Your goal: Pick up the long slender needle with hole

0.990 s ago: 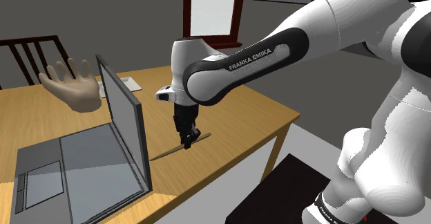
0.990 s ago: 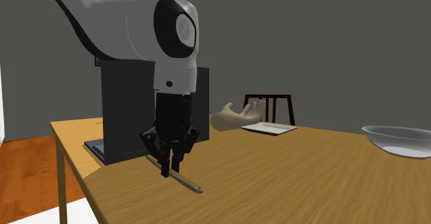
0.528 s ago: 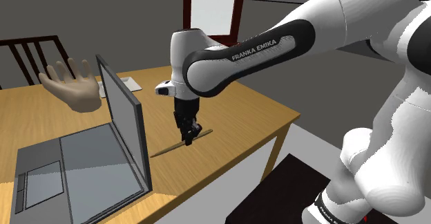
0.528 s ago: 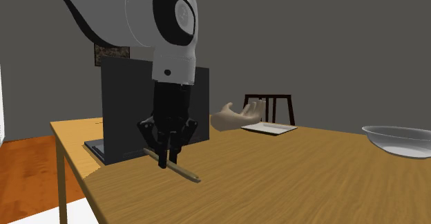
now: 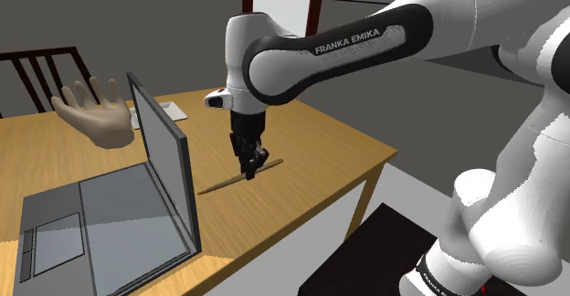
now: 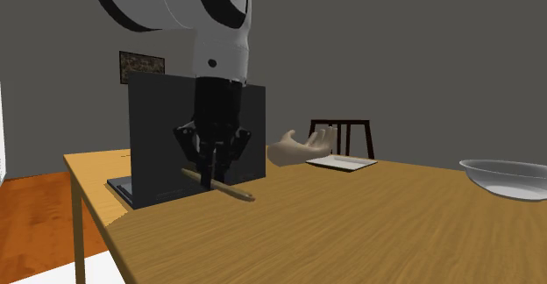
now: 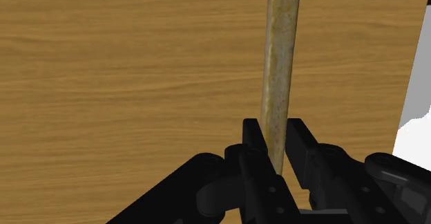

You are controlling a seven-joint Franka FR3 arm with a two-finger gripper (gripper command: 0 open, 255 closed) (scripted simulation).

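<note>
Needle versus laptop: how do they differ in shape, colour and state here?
The needle is a thin tan rod; the laptop is a broad grey slab, hinged open. The needle is clasped by the gripper and looks raised off the table; the laptop rests on it, untouched. Both are over the same wooden table.

The shoulder view is bright and evenly lit, with soft grey shading on the rounded white arm (image 5: 511,166) and a light, warm tone on the wooden counter (image 5: 320,143). The second exterior view is dimmer: the grey wall behind is dark, and the black pincer (image 6: 207,183) almost merges with the dark back of the laptop (image 6: 158,124). In the wrist view the light falls flat and even on the counter and the needle (image 7: 280,70), and a pale patch beyond the counter's edge is the brightest part.
</note>
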